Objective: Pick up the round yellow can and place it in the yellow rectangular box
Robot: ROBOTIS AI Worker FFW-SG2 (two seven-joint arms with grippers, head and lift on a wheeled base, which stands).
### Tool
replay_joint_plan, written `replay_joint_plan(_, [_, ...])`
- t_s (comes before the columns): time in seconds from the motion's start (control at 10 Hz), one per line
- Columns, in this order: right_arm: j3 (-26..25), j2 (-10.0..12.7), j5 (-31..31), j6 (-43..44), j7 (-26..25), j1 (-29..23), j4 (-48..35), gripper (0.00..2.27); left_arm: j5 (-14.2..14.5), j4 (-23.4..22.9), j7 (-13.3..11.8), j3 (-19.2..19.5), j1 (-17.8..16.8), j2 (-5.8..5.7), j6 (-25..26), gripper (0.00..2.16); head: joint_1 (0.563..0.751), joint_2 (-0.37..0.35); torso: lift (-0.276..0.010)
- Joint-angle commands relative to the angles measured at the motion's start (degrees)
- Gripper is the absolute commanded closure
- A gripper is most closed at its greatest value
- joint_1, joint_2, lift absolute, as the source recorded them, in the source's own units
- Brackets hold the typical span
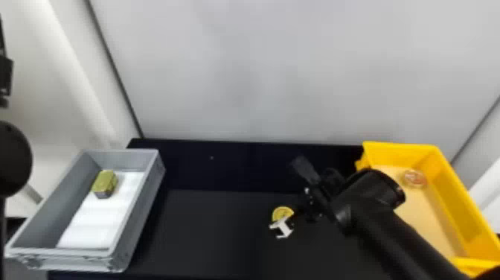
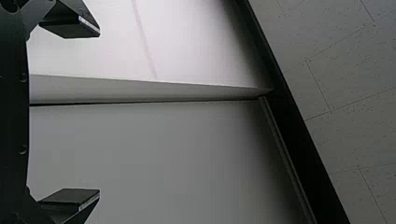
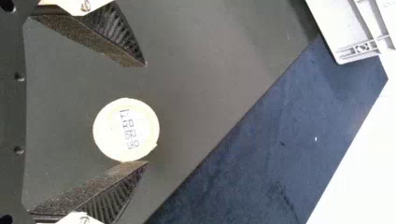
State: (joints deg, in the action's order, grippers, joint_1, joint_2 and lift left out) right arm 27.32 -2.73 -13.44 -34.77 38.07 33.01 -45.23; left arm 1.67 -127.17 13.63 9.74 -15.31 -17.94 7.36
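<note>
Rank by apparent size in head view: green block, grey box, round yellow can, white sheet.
1. Grey box
2. White sheet
3. Green block
4. Round yellow can, partly covered

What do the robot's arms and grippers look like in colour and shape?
The left arm and right arm are black, with rounded parts. The right gripper has dark, wedge-shaped fingers with ribbed sides and whitish mounts. The left gripper is black with angular fingers.

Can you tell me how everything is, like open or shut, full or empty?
Yellow can: on the table, not gripped
Right gripper: open, above the can
Left gripper: open, empty
Yellow box: open on top, round thing inside
Gray box: open on top, block inside
</note>
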Motion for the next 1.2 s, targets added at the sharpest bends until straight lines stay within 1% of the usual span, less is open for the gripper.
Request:
replay_joint_plan(0.0, [0.29,-0.09,-0.01,1.62,-0.52,0.03,1.38,0.00,0.09,0.00,0.00,0.02,0.20,0.00,-0.15,0.08,0.694,0.054,-0.003])
replay_joint_plan(0.4, [0.47,0.09,-0.01,5.49,-1.93,0.12,4.36,0.00,0.26,0.00,-0.35,0.20,0.37,-0.09,-0.77,0.08,0.694,0.054,-0.003])
replay_joint_plan(1.1, [0.82,-0.09,-0.71,7.25,-2.37,0.91,6.39,0.00,0.35,0.00,-0.52,0.29,0.55,0.17,-0.95,0.08,0.694,0.054,-0.003])
